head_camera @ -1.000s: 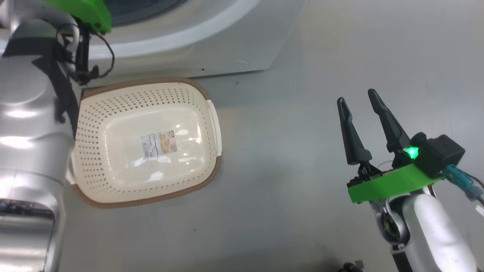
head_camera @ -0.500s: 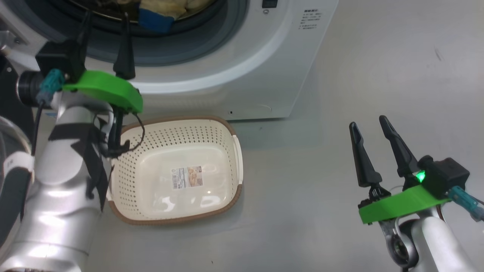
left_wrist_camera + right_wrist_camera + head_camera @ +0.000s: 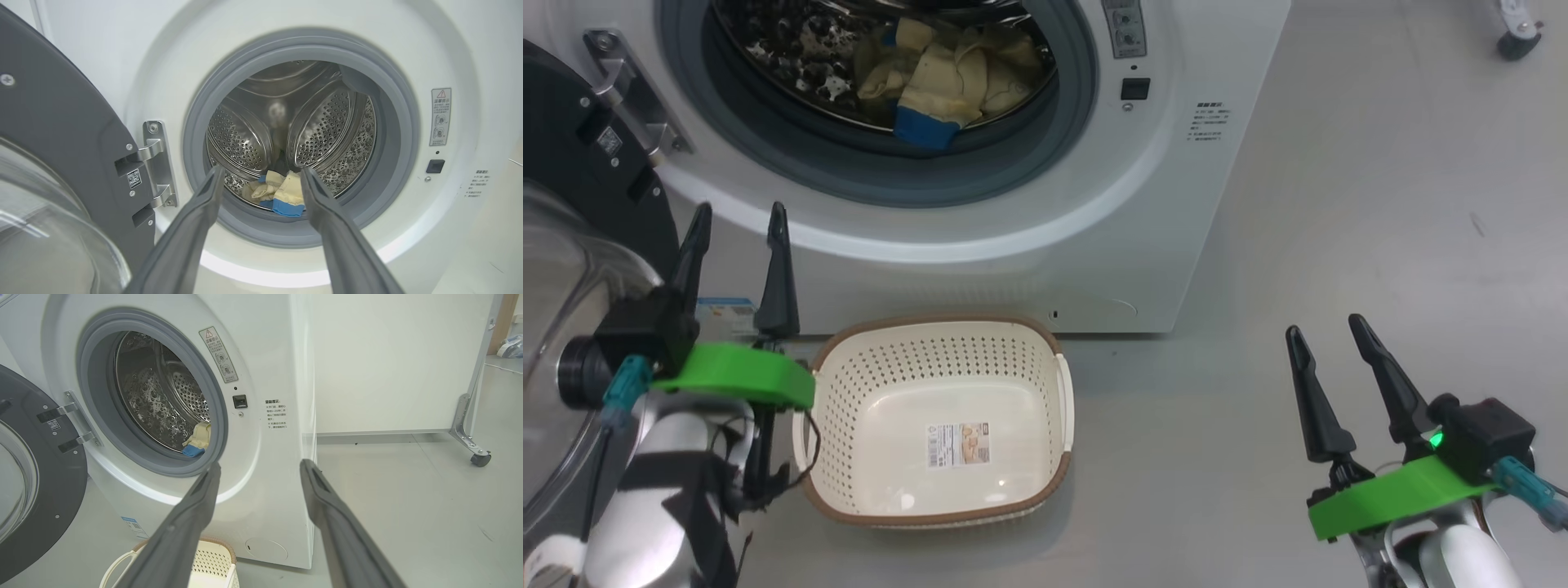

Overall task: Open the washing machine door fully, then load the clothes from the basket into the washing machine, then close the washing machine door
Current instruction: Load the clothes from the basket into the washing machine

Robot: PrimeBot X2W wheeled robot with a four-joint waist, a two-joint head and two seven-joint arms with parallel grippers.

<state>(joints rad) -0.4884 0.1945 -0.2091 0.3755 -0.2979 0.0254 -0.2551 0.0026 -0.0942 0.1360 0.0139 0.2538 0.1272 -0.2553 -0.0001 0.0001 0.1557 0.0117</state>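
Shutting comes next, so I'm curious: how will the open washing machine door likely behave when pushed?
The washing machine door will probably swing rigidly as one piece, since it hangs on a metal hinge. Its bulging glass bowl suggests some weight, and looks smooth, perhaps slippery; the dark rim seems a safer place to push.

You find the basket [image 3: 845, 425] before the washing machine [image 3: 1176, 204], the clothes [image 3: 947, 77] inside it, and the washing machine door [image 3: 556, 163] at its left.
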